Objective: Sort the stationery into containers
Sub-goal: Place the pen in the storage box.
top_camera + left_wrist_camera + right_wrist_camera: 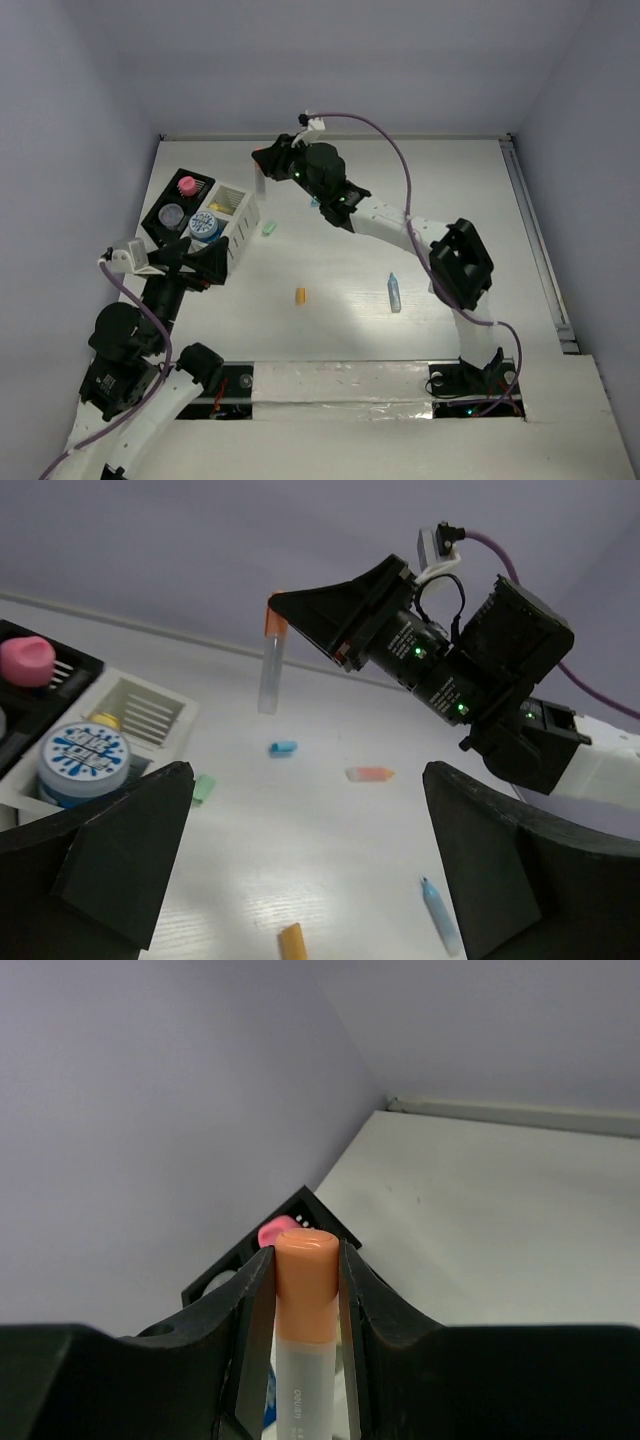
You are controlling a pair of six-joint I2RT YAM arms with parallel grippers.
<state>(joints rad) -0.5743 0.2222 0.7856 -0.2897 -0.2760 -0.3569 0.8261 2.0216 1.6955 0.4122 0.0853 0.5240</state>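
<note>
At the left side of the white table (400,200) stands a black ribbed rectangular plastic tray (160,200), and a small white compartmented plastic box (243,212) is touching its right side. In the tray there is a pink rounded piece (187,184) at the far end and, nearer, a small round tub with a grey lid (172,214). A small round tub with a blue printed lid (84,757) sits at the near end of the white box, just beside the tray. Behind it a yellow piece (105,720) lies in the box, and the next compartment, with a slotted floor, shows nothing in it.

The left gripper (305,780) hangs just beside the near end of the box. Its two black fingers (120,850) stand wide apart and hold nothing.

The right gripper (265,158) is above the table, beyond the far end of the white box and to its right. Its jaws are clamped on a translucent plastic stick with an orange cap (305,1260), gripping it at the cap, and the stick hangs down upright without touching the box.

On the table remain a green piece (268,229) just beside the box, a small blue piece (283,748), a pink-orange piece (369,774), an orange stick (300,295) and a light blue pen (394,292), all apart from each other
</note>
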